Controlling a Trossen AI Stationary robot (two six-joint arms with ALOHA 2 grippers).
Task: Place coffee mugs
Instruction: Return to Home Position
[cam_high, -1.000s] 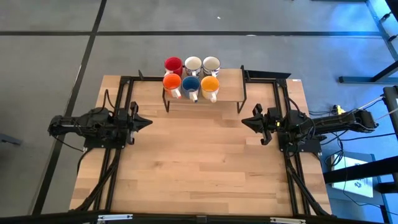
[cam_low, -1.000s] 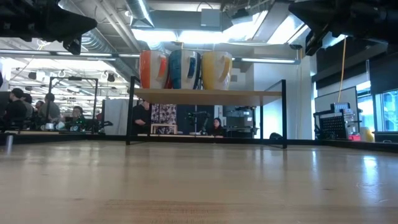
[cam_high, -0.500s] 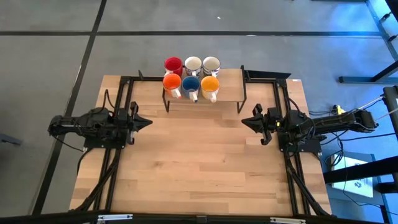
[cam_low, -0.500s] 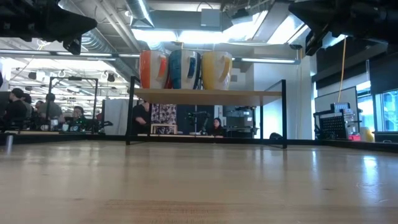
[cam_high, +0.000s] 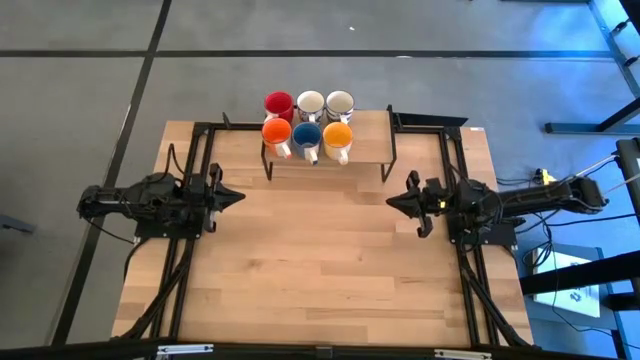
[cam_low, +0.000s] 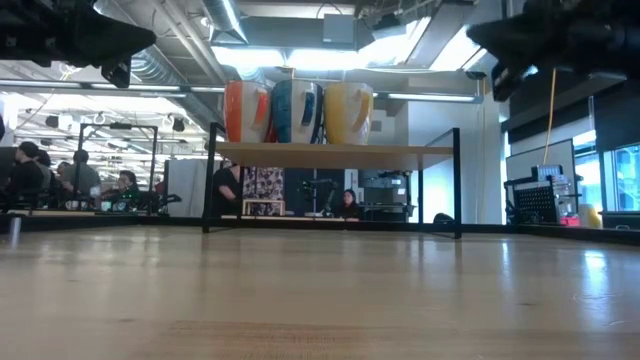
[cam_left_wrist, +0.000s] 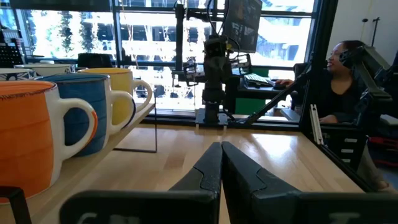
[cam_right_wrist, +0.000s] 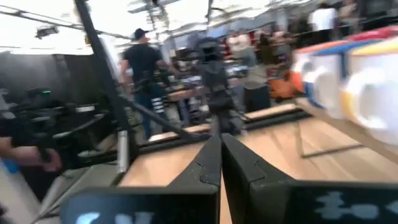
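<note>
Several coffee mugs stand on their bases in two rows of three on a raised wooden shelf (cam_high: 365, 140) at the table's far edge. The far row is red (cam_high: 278, 103), white (cam_high: 310, 102) and white (cam_high: 340, 102). The near row is orange-red (cam_high: 277, 132), blue (cam_high: 306, 134) and yellow-orange (cam_high: 338, 134). My left gripper (cam_high: 240, 196) hovers shut over the table's left side, pointing level toward the middle. My right gripper (cam_high: 390, 200) hovers shut over the right side, facing it. Both are well clear of the shelf and hold nothing.
The shelf stands on thin black legs (cam_low: 457, 180), with open space beneath it. Black frame rails (cam_high: 200, 160) run along both sides of the table. The wooden tabletop (cam_high: 320, 260) lies bare between the arms. People sit and stand in the room beyond the table.
My right gripper has tipped its fingertips downward toward level, so they now reach a little farther toward the table's middle. It stays shut. The mugs have not moved.
</note>
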